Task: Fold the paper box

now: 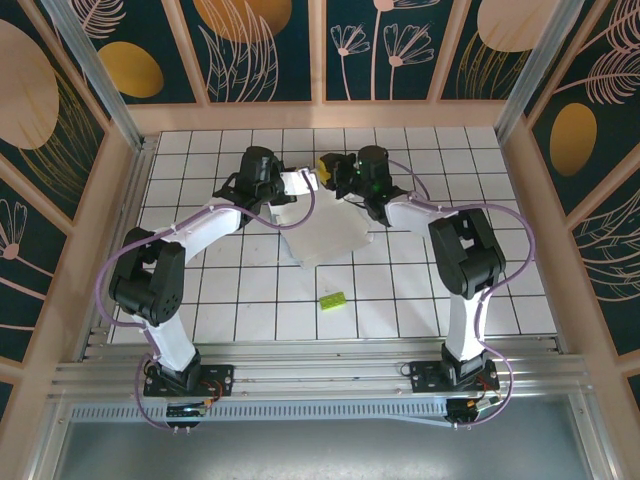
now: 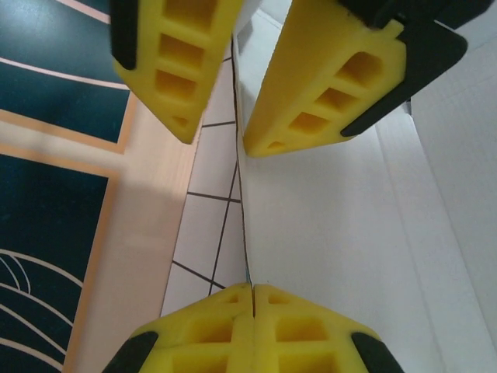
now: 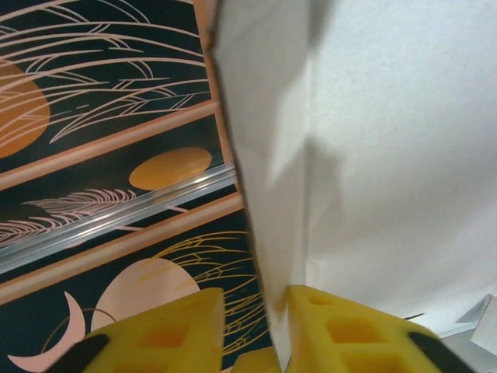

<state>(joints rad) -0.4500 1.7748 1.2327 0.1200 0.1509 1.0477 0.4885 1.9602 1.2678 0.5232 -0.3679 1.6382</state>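
I have the left gripper pinched shut on the far edge of the paper box, mid-table, with the right gripper straddling that same edge opposite (jaws narrow, not yet clamped).

Place: we take it for a robot lab cell.
Evidence: we see a gridded tabletop, aluminium frame, printed walls, bolted arms.
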